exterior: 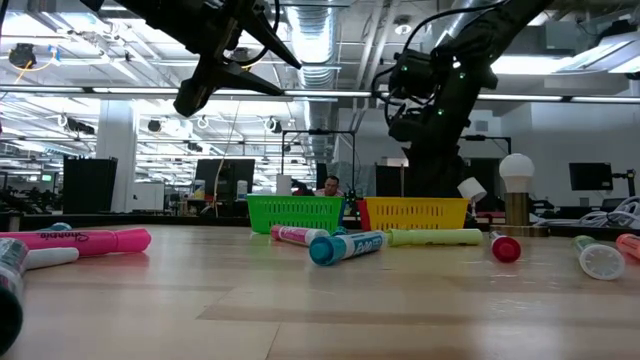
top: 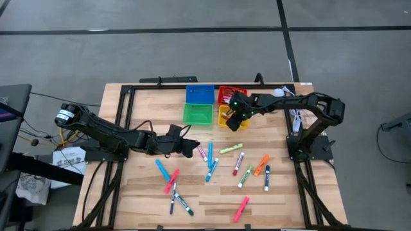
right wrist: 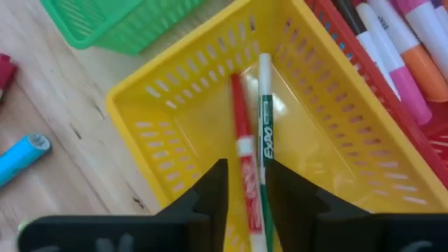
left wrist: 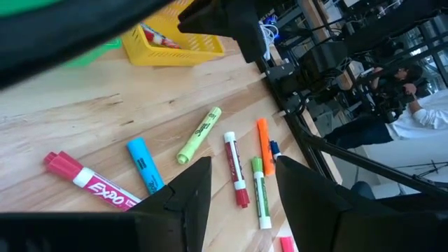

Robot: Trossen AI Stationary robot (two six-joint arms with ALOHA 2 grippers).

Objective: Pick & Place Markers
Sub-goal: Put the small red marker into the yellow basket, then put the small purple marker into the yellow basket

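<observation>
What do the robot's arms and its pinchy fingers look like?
Both arms are dark, nearly black, built from jointed tube sections. The left arm has a round silvery cap at its base end and thin black cables trailing beside it. The right arm shows a tiny green light near its wrist. Each gripper, left gripper and right gripper, has two flat, black, wedge-shaped fingers.

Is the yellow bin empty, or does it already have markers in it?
Not empty: the yellow bin holds a red marker and a green-printed white marker, seen from the right wrist.
</observation>
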